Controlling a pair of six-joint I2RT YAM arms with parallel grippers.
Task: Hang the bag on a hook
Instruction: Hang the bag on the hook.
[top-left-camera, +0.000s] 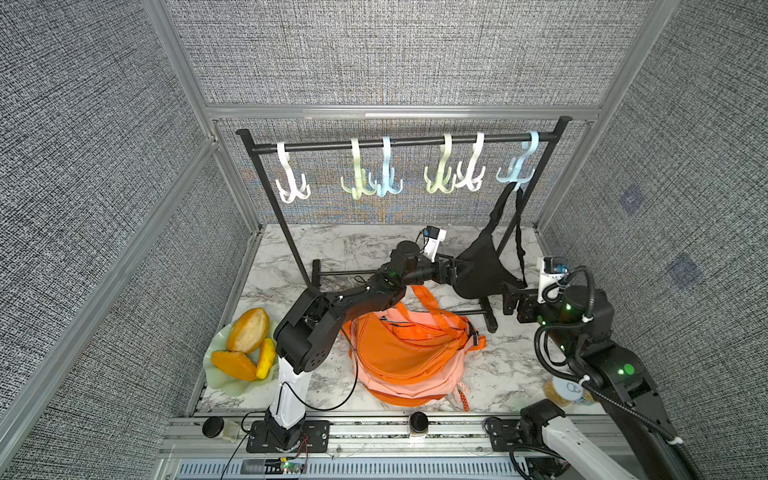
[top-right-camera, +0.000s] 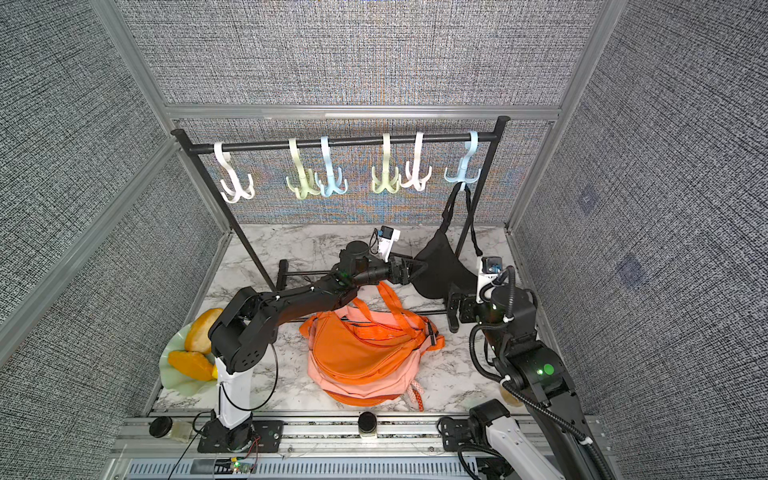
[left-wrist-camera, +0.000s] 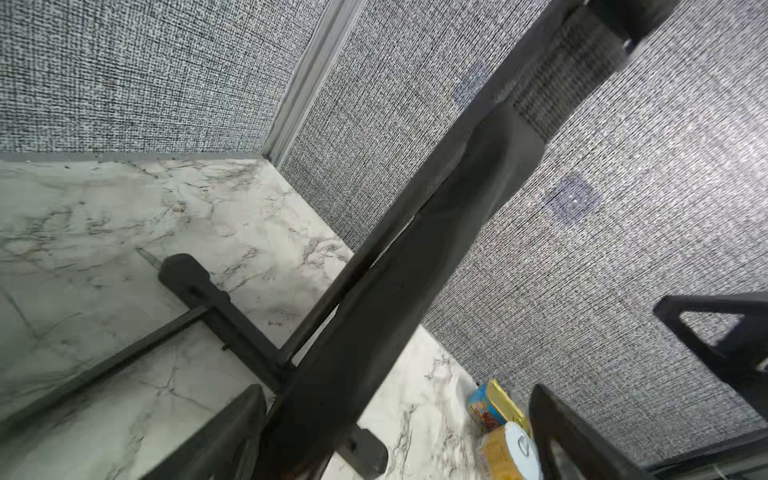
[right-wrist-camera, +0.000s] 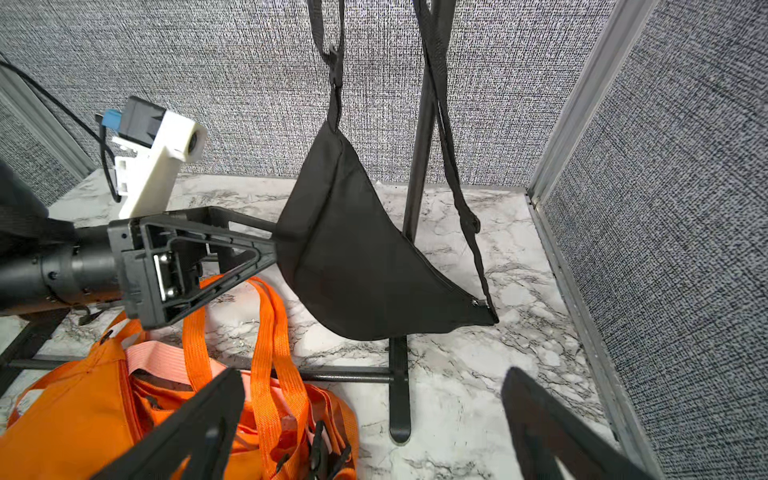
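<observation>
With the bag (top-left-camera: 478, 270) hanging on the hook (top-left-camera: 515, 172), the left gripper (right-wrist-camera: 272, 241) and right gripper (right-wrist-camera: 372, 376) both gape empty, so the left should back straight off without snagging fabric.

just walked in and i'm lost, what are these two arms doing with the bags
The black bag hangs by its strap from the blue hook at one end of the rack. The left tool is open astride the bag's edge, gripping nothing. The right tool is open nearby, clear of it. An orange bag lies on the table.
</observation>
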